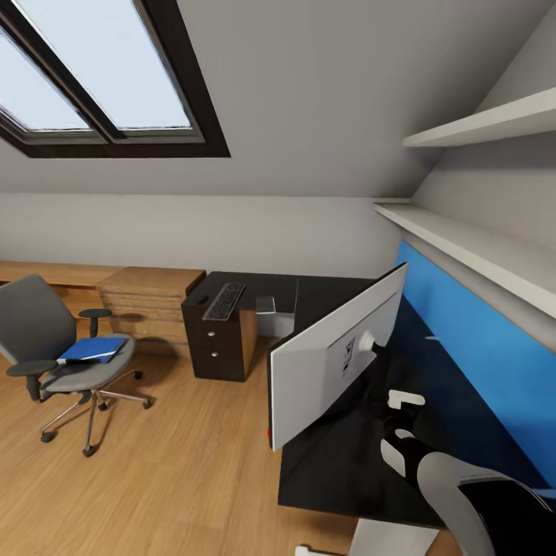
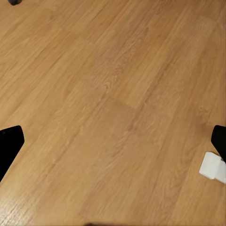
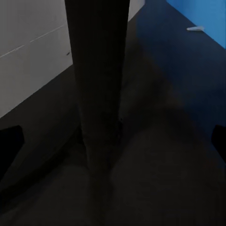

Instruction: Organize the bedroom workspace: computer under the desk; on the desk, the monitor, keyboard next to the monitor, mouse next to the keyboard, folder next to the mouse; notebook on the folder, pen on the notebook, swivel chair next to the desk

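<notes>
- The right arm's fingers (image 3: 113, 141) are spread wide, their dark tips at the two edges of the right wrist view, with the monitor's thin black stem (image 3: 98, 84) standing between them and close in front; nothing is clamped.
- The left arm's fingers (image 2: 113, 141) are likewise wide apart and empty, pointing down at bare wood-plank floor (image 2: 113, 94), with a small white block (image 2: 213, 166) near one tip.
- The monitor (image 1: 332, 351) stands on the glossy black counter (image 1: 324, 463), its white back away from the room and set at an angle to the blue wall panel (image 1: 471, 347).
- The right forearm (image 1: 463, 494) reaches over the counter just behind the monitor.
- The keyboard (image 1: 224, 300) lies on the far leg of the counter, above a dark drawer unit (image 1: 218, 340).
- The swivel chair (image 1: 66, 347) sits well apart from the counter on the open floor, beside a low oak unit (image 1: 147, 297).
- The blue folder (image 1: 93, 350) rests flat on the chair's seat.
- A skylight (image 1: 100, 77) is set in the sloped wall above.
</notes>
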You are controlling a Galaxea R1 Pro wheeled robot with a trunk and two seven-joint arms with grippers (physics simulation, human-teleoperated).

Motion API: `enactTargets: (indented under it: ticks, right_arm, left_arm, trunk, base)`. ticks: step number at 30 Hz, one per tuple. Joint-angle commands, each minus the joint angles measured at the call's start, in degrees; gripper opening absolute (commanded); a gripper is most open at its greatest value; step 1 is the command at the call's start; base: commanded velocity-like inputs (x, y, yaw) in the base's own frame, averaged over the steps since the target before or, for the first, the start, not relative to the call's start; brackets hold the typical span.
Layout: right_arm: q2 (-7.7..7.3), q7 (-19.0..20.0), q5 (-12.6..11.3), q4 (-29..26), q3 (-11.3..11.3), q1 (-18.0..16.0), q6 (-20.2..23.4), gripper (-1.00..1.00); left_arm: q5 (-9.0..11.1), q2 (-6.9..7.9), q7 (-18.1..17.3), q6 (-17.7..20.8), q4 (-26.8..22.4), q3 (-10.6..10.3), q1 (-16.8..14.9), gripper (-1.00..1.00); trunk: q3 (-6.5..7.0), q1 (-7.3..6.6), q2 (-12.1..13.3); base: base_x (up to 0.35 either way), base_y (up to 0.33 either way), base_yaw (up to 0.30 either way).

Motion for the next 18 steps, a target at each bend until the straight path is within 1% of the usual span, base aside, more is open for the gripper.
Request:
enactTargets:
  ticks: [1, 5, 10, 13, 18]
  right_arm:
    - [0.01, -0.1, -0.5, 0.1, 0.5, -0.1, -0.2, 1.0]
    - [-0.01, -0.1, -0.4, 0.0, 0.5, -0.1, -0.2, 1.0]
    - [-0.09, -0.1, -0.4, 0.0, 0.6, -0.1, -0.4, 1.0]
    - [-0.44, -0.1, -0.5, 0.0, 0.6, -0.1, -1.5, 1.0]
    - [-0.65, -0.1, -0.6, 0.0, 0.6, -0.1, -2.0, 1.0]
  left_arm:
    - [0.1, 0.01, 0.5, -0.2, 0.0, -0.5, -0.1, 1.0]
    - [0.2, 0.0, 0.5, -0.1, 0.0, -0.5, -0.1, 1.0]
    - [0.2, -0.05, 0.4, -0.1, 0.1, -0.5, -0.1, 1.0]
    - [0.2, -0.08, 0.4, -0.1, 0.1, -0.5, -0.1, 1.0]
    - [0.2, -0.09, 0.4, -0.1, 0.1, -0.5, -0.1, 1.0]
  trunk:
    - [-0.13, 0.05, -0.1]
    - [-0.13, 0.05, -0.1]
    - [-0.13, 0.05, -0.1]
    - [-0.13, 0.05, -0.1]
    - [-0.13, 0.05, -0.1]
  base:
    - [0.096, -0.054, 0.0]
    - [0.103, -0.072, 0.0]
    - [0.027, -0.019, 0.0]
    - [0.099, -0.043, 0.0]
    - [0.036, -0.016, 0.0]
